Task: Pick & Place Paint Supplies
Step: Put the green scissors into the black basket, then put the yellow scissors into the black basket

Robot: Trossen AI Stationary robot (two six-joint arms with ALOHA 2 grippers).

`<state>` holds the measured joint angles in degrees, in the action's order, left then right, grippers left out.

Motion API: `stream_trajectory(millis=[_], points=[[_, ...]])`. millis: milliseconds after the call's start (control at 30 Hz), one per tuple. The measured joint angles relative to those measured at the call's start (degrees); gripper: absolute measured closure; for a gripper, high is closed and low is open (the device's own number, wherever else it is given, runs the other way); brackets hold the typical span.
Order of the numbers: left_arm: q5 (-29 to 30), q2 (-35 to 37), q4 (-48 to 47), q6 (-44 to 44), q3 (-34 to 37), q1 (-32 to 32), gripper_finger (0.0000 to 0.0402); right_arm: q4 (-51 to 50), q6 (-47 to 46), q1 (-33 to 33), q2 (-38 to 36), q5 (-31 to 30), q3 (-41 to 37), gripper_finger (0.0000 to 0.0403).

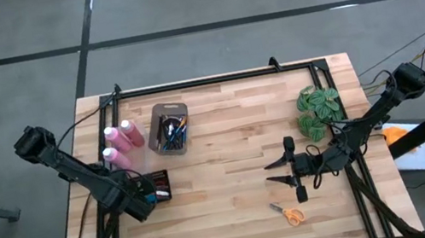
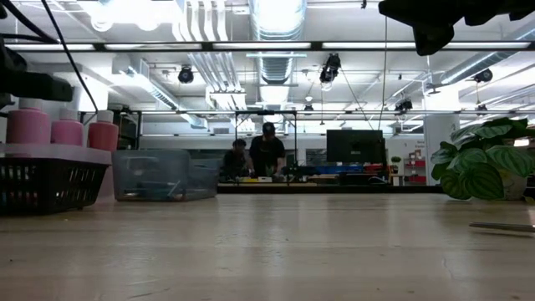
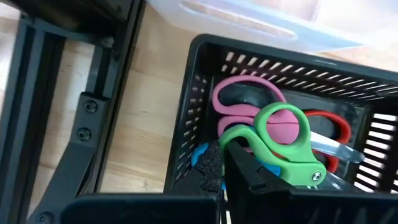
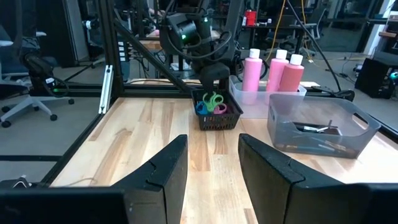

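Pink bottles (image 1: 122, 141), grn plant (image 1: 318, 111)

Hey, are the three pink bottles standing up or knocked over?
Upright. The three pink bottles stand with white caps on top in a clear tray, beside the black basket.

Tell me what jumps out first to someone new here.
Three pink bottles with white caps stand at the table's far left, beside a grey bin of brushes. The left end effector sits shut over a black basket of coloured scissors. The right end effector hovers open mid-table, near orange scissors and a leafy plant.
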<state>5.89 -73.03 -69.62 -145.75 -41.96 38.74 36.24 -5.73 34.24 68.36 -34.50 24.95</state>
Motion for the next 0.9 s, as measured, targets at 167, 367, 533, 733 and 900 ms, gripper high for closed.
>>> stream_trajectory(millis=[167,367,533,733,900], points=[[-0.20,0.03,1.32,0.00,0.78,0.00,0.0397,0.01,-0.08,0.00,0.00,0.00,0.00,0.0261],[-0.39,0.09,1.30,0.02,0.73,0.00,0.0352,0.01,0.14,0.00,0.00,0.00,0.00,0.0261],[-0.39,0.09,1.52,0.21,0.73,0.00,0.0333,0.01,0.12,0.00,0.00,0.00,0.00,0.0261],[-0.40,0.14,1.88,0.21,0.69,0.00,0.0331,0.01,-0.04,0.00,0.00,-0.01,0.00,0.0261],[-0.19,2.09,4.96,1.22,0.64,-0.04,0.0331,0.01,0.14,0.00,0.00,-0.02,0.00,0.0261]])
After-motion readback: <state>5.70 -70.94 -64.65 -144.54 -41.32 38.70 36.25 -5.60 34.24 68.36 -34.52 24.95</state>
